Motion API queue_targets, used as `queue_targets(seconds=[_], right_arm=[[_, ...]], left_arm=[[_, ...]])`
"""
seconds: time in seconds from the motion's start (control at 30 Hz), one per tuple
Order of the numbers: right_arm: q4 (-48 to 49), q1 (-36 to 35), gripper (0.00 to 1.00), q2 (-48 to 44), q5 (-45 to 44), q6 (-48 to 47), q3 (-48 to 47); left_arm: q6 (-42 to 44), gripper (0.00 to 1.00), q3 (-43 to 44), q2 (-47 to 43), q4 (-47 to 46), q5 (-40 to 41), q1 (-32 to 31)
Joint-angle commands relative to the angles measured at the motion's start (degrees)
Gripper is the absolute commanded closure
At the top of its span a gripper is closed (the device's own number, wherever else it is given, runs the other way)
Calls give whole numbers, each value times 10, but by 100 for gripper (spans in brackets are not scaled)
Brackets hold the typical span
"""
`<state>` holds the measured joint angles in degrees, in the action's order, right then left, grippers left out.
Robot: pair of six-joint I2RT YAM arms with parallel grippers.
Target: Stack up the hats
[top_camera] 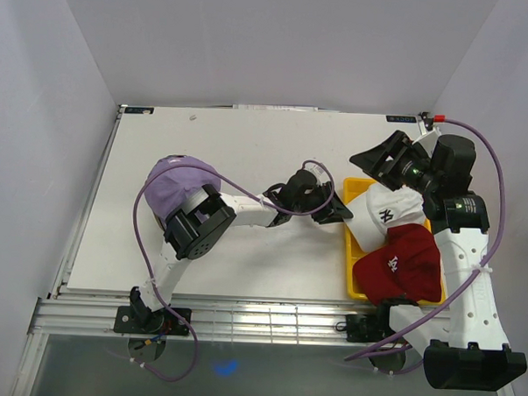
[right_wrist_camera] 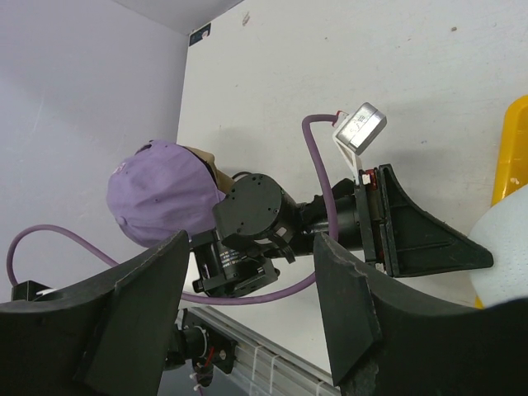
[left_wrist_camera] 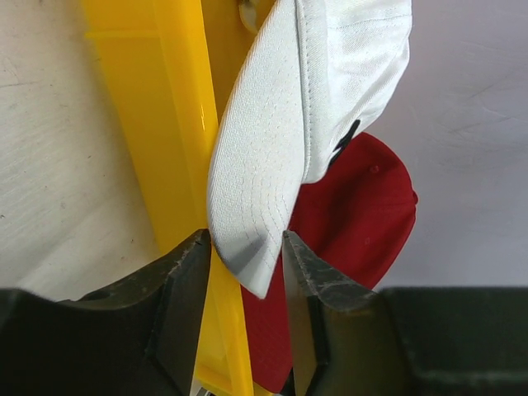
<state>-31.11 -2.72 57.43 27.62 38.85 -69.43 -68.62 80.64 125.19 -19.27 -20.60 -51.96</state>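
At the right side of the white tabletop [top_camera: 249, 145], a yellow rectangular plastic tray [top_camera: 349, 250] holds two caps. A white fabric baseball cap with a dark logo [top_camera: 388, 208] lies toward the far end. A dark red fabric baseball cap [top_camera: 406, 261] lies nearer the arm bases, and the two overlap. Together they cover most of the tray, so little more than its left wall shows.

The left gripper [top_camera: 336, 208] reaches in from the left, and from above its fingertips show at the white brim by the tray wall. In the left wrist view, the tip of the white cap's brim sits between the two dark fingers [left_wrist_camera: 186, 289]. Their ends lie right at the brim's edges, but I cannot tell whether they pinch it or only flank it. The red cap sits behind the brim, partly hidden.

The right gripper [top_camera: 377, 159] hangs by the tray's far end, its jaws spread wide with nothing between them.

On the left half of the table sits a lavender fabric baseball cap [top_camera: 172, 187], its near side covered by the left arm's elbow. The right wrist view shows a sliver of tan fabric [right_wrist_camera: 205, 157] at its edge, too little to make out.
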Motion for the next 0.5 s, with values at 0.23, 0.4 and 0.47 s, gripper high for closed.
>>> queue_targets(seconds=[0.23,0.4,0.47], right_arm=[[30,1,33,-7,10,3,3],[32,1,33,-7,9,2,5],[34,1,33,-7,9,4,7]], left_arm=[[7,62,22,-25,-9,-8,-3],[9,68,19,-28,-5,-10,-3],[9,74,16,-30,-5,-10,-3]])
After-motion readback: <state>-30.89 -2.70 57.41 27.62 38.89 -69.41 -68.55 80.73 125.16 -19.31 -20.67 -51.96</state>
